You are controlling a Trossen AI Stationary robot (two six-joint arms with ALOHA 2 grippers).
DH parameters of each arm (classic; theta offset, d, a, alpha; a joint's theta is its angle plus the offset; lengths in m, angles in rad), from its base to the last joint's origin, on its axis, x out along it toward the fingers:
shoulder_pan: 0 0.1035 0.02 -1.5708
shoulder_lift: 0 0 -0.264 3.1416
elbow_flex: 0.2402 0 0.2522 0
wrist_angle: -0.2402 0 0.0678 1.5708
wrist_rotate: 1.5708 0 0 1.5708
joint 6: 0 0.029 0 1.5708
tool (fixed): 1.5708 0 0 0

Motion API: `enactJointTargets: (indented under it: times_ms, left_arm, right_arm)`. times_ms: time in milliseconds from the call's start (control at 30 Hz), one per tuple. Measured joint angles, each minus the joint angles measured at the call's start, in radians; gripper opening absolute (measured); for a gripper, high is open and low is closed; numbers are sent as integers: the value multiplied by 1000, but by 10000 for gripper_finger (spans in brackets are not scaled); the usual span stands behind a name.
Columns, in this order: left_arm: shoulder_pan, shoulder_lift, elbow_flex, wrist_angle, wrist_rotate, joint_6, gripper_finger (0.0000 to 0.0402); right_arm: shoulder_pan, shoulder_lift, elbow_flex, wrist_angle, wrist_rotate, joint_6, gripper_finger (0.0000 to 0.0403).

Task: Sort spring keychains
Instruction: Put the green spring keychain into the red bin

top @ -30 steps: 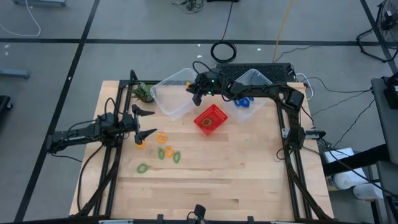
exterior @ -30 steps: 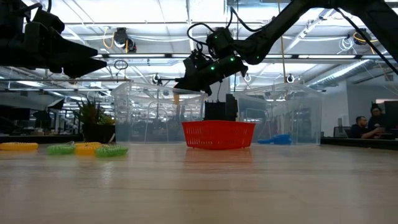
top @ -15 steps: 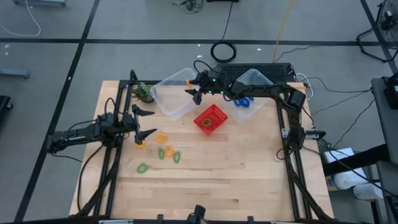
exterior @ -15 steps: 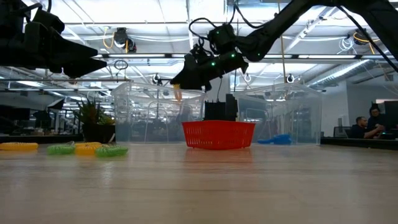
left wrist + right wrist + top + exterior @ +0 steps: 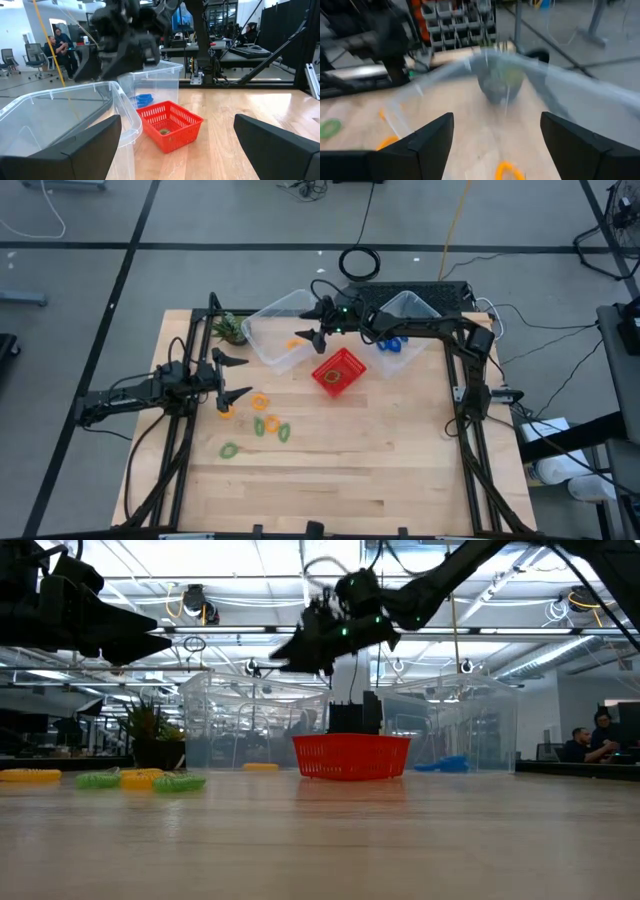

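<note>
My right gripper (image 5: 311,332) hangs open over the left clear bin (image 5: 262,320), holding nothing. An orange spring keychain (image 5: 296,344) lies on that bin's floor, below the fingers; it also shows as the orange loop (image 5: 508,171) in the right wrist view. My left gripper (image 5: 237,377) hovers open at the table's left, just left of several loose orange and green keychains (image 5: 268,423) lying flat on the wood. Blue keychains (image 5: 390,342) lie in the right clear bin (image 5: 410,308). A green keychain (image 5: 164,131) lies in the red basket (image 5: 339,372).
A small potted plant (image 5: 230,328) stands at the far left, beside the left bin. The red basket sits between the two clear bins, a little nearer. One green keychain (image 5: 229,449) lies apart, toward the near edge. The table's near half is bare wood.
My right gripper has opened over the left clear bin and risen a little. The orange keychain it held has dropped from its fingers and now lies on the bin's floor.
</note>
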Motion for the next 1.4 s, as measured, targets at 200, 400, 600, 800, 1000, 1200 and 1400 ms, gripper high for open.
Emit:
enactJointTargets:
  times_ms: [200, 400, 600, 800, 1000, 1200, 1400]
  left_arm:
    - [0, 0, 0, -1, 0, 0, 395]
    - [0, 0, 0, 0, 0, 0, 395]
    - [0, 0, 0, 16, 0, -1, 395]
    - [0, 0, 0, 20, 0, -111, 395]
    - [0, 0, 0, 35, 1, -187, 395]
    - [0, 0, 0, 20, 13, -241, 395]
    - [-3, 34, 0, 3, 27, -269, 395]
  right_arm:
    - [60, -85, 2, 9, -1, -74, 288]
    - [137, -202, 2, -109, -2, -79, 282]
    - [240, -321, -100, -227, 29, -92, 279]
    - [373, -419, -313, -96, 278, -93, 279]
    - [475, -481, -588, 229, 348, -20, 279]
    - [529, -482, -819, 565, 429, 50, 279]
    - [550, -481, -897, 654, 473, 39, 279]
